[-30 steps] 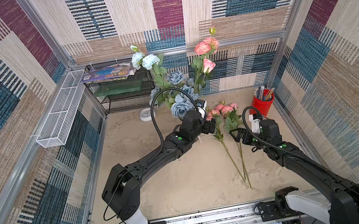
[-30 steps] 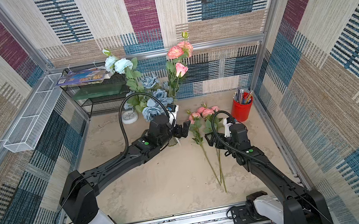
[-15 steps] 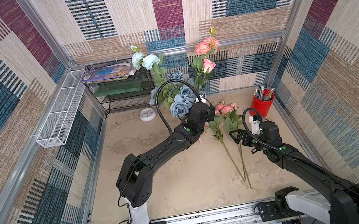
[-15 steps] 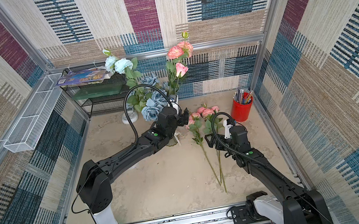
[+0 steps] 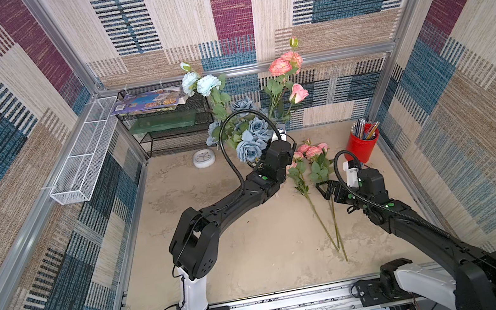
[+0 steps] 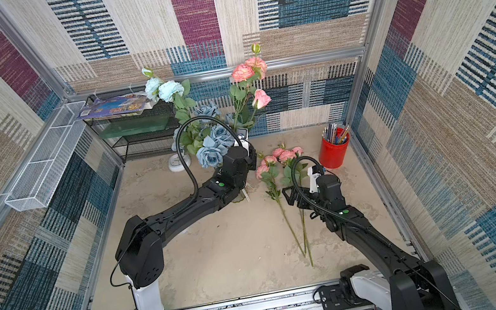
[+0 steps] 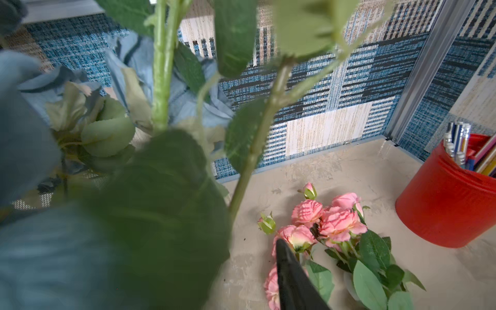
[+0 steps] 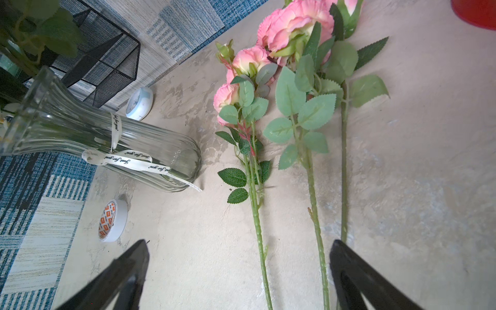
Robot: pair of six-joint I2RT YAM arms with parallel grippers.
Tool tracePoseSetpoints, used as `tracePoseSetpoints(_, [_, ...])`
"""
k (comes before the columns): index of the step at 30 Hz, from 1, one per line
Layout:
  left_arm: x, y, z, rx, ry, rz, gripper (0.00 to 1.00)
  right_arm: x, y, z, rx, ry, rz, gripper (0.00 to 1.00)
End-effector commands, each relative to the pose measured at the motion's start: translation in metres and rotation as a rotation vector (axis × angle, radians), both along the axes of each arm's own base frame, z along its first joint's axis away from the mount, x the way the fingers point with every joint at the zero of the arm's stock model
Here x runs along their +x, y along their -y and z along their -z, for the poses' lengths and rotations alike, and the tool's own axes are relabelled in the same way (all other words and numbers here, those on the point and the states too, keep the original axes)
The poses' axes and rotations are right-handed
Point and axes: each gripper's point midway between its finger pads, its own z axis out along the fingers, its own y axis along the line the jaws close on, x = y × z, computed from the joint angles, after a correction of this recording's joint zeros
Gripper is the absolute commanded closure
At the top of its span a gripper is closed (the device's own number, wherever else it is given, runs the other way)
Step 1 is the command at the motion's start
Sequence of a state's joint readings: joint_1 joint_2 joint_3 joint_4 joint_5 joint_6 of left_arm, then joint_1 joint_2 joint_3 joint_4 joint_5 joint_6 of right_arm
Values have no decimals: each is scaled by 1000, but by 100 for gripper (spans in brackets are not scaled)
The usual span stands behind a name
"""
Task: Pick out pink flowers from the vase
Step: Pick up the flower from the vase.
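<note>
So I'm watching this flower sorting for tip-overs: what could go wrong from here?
1. The left gripper is buried in leaves by the pink stem; it may catch blue roses too.
2. The glass vase looks light, so pulling sideways might topple it.
3. The pink flowers on the table lie close by and could get swept.

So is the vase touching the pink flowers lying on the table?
Apart. The right wrist view shows bare table between the vase and the pink flowers' nearest leaf.
</note>
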State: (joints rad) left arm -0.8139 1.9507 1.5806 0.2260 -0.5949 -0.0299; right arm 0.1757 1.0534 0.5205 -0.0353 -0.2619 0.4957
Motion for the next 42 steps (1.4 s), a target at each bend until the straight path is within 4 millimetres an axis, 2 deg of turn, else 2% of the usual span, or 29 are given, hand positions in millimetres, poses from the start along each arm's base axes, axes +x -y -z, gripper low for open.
tracePoseSetpoints(1, [1, 0, -10, 15, 37, -3, 68, 4, 0, -7, 0, 36, 0, 1])
tracePoseSetpoints(5, [-1, -2, -12, 21, 40, 1, 77, 4, 0, -6, 2, 36, 0, 0])
tracePoseSetpoints(10, [-6, -2, -24, 13, 53, 25, 81, 4, -1, -6, 2, 37, -1, 0])
tracePoseSetpoints(16, [-16, 5, -53, -18, 80, 105, 85, 4, 0, -6, 1, 36, -1, 0])
tracePoseSetpoints(25, [-34, 15, -96, -78, 95, 231, 99, 4, 0, -10, -2, 45, 0, 0])
tracePoseSetpoints(29, [-41, 19, -114, -98, 109, 278, 100, 4, 1, -12, -5, 49, 2, 0])
tracePoseSetpoints(36, [-51, 24, -177, -99, 235, 356, 100, 3, -1, -22, -7, 59, -10, 0])
tracePoseSetpoints(42, [-72, 22, -253, -107, 375, 427, 100, -1, -3, -41, 4, 80, -27, 3])
